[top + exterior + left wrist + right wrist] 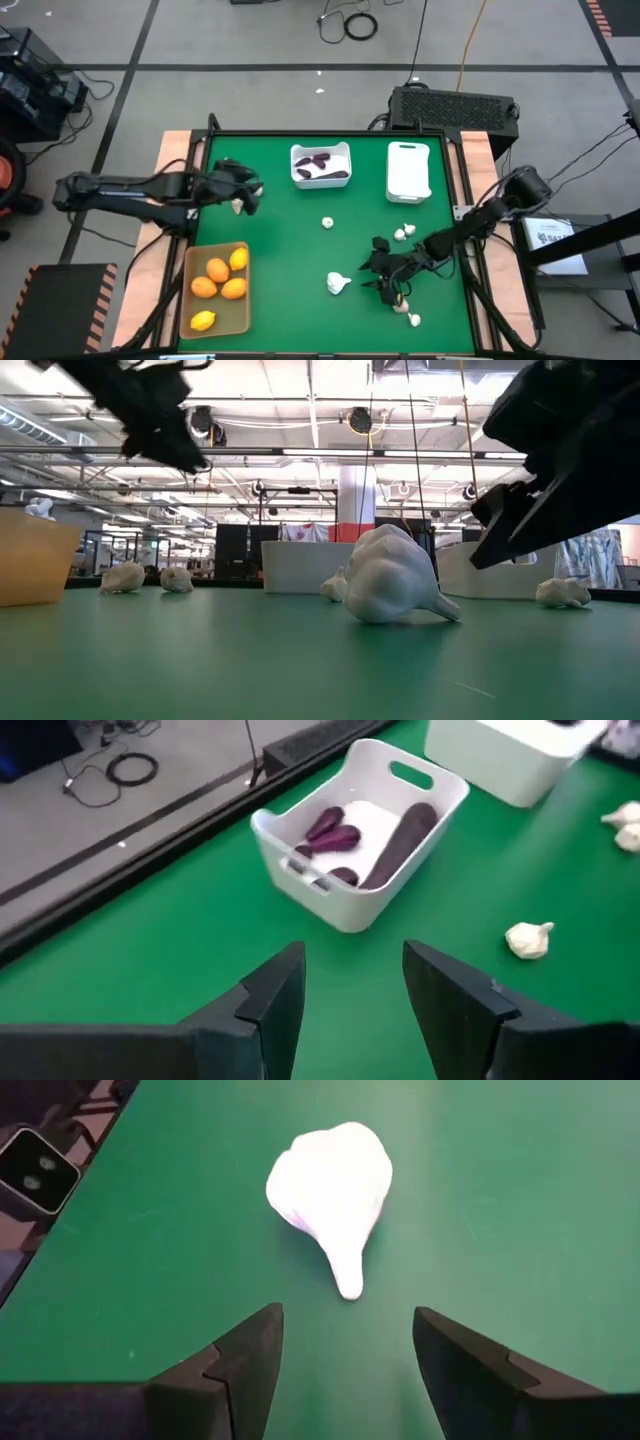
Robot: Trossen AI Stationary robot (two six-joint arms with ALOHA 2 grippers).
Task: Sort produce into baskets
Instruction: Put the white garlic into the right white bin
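Observation:
My right gripper [372, 272] is open, low over the green table, with a white garlic bulb [335, 1185] lying on its side just ahead of its fingertips; the bulb also shows in the high view [340, 284]. My left gripper [250, 190] is open and empty, held above the table's left part, facing the squarish white bin [360, 840] that holds dark purple eggplants [405, 830]. Other garlic bulbs [327, 222] [403, 232] [406, 313] lie loose on the table. The tan tray [243, 318] holds orange and yellow fruits [218, 280].
The narrower white bin [408, 170] stands at the far right, beside the squarish bin. Two small garlic bulbs [122, 577] lie at the left in the low view. Open green table lies between the bins and the tan tray.

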